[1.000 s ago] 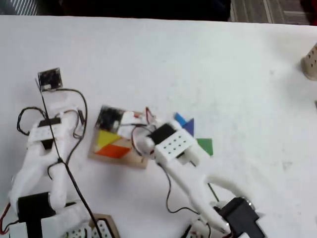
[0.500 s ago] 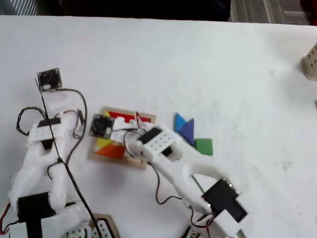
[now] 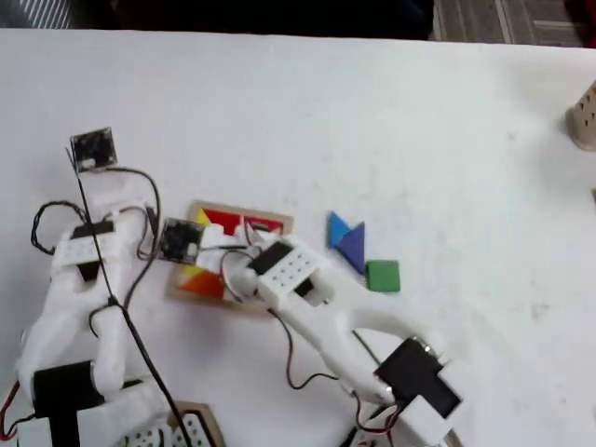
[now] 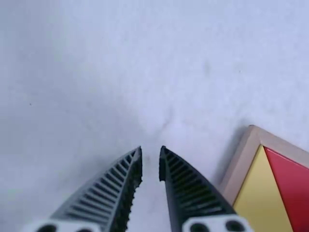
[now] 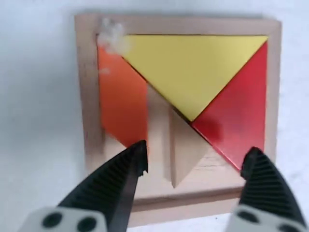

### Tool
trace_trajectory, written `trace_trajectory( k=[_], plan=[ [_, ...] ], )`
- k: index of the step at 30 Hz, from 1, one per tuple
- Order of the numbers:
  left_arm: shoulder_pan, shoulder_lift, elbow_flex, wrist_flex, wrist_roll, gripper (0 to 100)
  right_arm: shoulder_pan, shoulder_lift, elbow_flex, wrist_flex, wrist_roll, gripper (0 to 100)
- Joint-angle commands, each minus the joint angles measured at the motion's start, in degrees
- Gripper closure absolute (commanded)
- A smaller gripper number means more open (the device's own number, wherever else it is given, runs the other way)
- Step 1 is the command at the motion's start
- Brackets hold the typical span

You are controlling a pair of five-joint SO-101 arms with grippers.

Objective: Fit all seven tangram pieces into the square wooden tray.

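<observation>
A white table holds a square wooden tray left of centre, with two white robot arms reaching toward it from the near edge. Four pieces lie flat inside the tray: a large yellow triangle on its left side, a large red triangle along its far side, an orange parallelogram toward its near side, and a small wood-coloured triangle beside the parallelogram. The rest of the tray floor is bare wood. The right gripper hangs directly above the tray with its jaws spread wide, about half the tray's width, and nothing between them. One black ribbed fingertip sits over the edge of the orange parallelogram and the other over the corner of the red triangle by the rim. Whether either tip touches the surface cannot be told. The left gripper is over bare table just left of the tray's far-left corner, its jaws drawn almost together with only a thin slit between them, gripping nothing. To the right of the tray, apart from it, three loose pieces rest on the table: a small blue triangle, a purple triangle touching it, and a green square just nearer and to the right.
</observation>
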Motion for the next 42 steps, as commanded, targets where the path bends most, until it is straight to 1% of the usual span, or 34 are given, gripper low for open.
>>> trace_trajectory(
  k=[1,3,6,7,9,11,16,19,24,27,34,42],
  plan=[
    [-0.3,-0.2,-2.5,-1.1,0.3,92,1.1,-2.2,-5.4,5.0,-0.7,77.4],
    [-0.3,-0.2,-2.5,-1.1,0.3,92,3.5,-3.5,-8.1,8.0,-3.9,85.1],
    [-0.3,-0.2,-2.5,-1.1,0.3,92,8.6,-4.6,-10.3,9.5,-12.3,97.4],
    [-0.3,-0.2,-2.5,-1.1,0.3,92,10.0,-4.6,-10.4,9.3,-14.3,99.0],
    [-0.3,-0.2,-2.5,-1.1,0.3,92,12.0,-3.8,-10.3,9.2,-17.0,97.1],
    [-0.3,-0.2,-2.5,-1.1,0.3,92,13.1,-2.0,-10.4,9.1,-17.9,98.1],
    [-0.3,-0.2,-2.5,-1.1,0.3,92,13.6,5.7,-10.6,4.4,-21.6,98.0],
    [-0.4,-0.2,-2.4,-1.1,0.3,92,13.1,8.1,-10.8,2.2,-22.2,98.0],
    [-0.4,-0.2,-2.4,-1.0,0.3,92,13.1,8.1,-10.7,2.1,-22.2,98.0],
    [-0.4,-0.2,-2.4,-1.0,0.3,92,11.3,8.3,-10.7,2.2,-22.2,98.0],
    [-0.4,-0.3,-2.4,-1.0,0.2,92,4.6,8.2,-10.5,2.2,-22.2,98.0],
    [-0.4,-0.3,-2.4,-1.0,0.2,92,5.4,7.9,-10.4,2.3,-22.2,98.0]
  ],
)
